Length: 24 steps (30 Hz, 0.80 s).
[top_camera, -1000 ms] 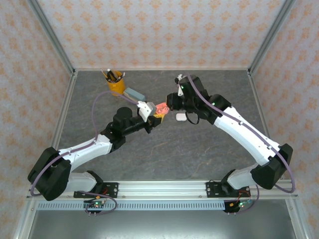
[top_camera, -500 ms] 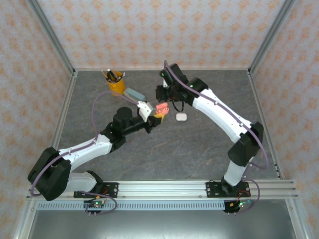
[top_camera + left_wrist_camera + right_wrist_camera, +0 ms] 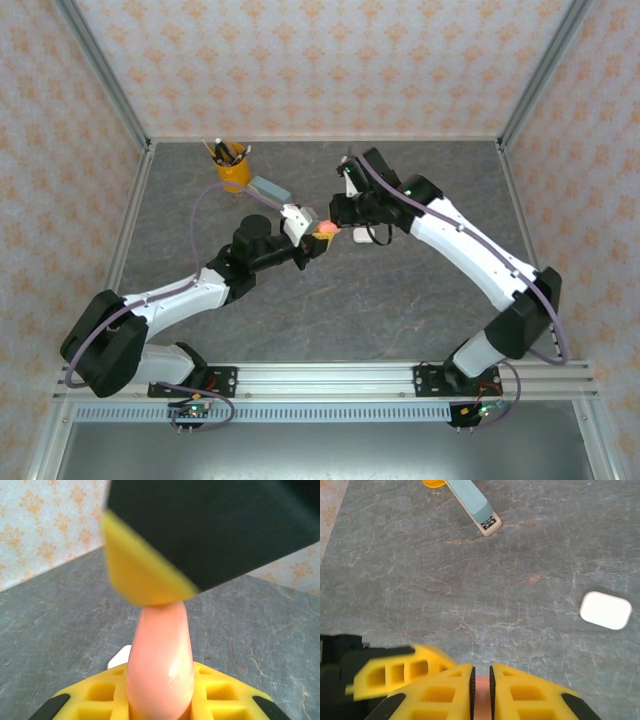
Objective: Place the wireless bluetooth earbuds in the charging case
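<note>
Two cases in play: salmon-pink pebble-shaped plastic case (image 3: 160, 665) clamped upright in left gripper (image 3: 316, 238), mid-air; white case (image 3: 605, 610) lying on grey table (image 3: 410, 580). Right gripper (image 3: 481, 685) fingers nearly together at pink case's top, hold unclear. Earbuds inside? Cannot tell; white case likely still pending.

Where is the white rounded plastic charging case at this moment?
The white rounded plastic charging case lies on the grey marbled table, at the right of the right wrist view, ahead of the right gripper and apart from it.
</note>
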Tool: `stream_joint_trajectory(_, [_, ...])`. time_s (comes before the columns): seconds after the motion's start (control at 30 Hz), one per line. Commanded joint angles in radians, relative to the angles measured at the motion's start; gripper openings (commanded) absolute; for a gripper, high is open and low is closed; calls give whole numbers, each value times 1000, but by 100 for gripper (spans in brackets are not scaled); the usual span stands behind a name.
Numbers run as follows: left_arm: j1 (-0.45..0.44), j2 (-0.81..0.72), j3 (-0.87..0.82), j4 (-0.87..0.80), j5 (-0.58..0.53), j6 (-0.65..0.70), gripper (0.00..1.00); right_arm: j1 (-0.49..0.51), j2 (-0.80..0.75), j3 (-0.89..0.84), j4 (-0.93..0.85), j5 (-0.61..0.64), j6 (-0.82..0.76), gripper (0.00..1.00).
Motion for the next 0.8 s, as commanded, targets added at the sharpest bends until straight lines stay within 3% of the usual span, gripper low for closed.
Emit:
stream_joint_trajectory(0.0, [5,17,36,43,-9,-19,0,0,-74,-47,11,149,57,20])
stream_joint_trajectory(0.13, [5,60,52,-2,-36,-46,0,-54,-109,-102,3,320,162,21])
stream_joint_trajectory(0.37, [6,250,131,-173,-100,-237,0,-136,-204,-330,126,275,264,22])
stream_joint_trajectory(0.6, [7,518,283,-317,18,-422,0,-150,-279,-458,172,278,320,24])
stream_joint_trajectory(0.77, [7,580,316,-373,-8,-442,0,-154,-314,-476,156,291,318,26])
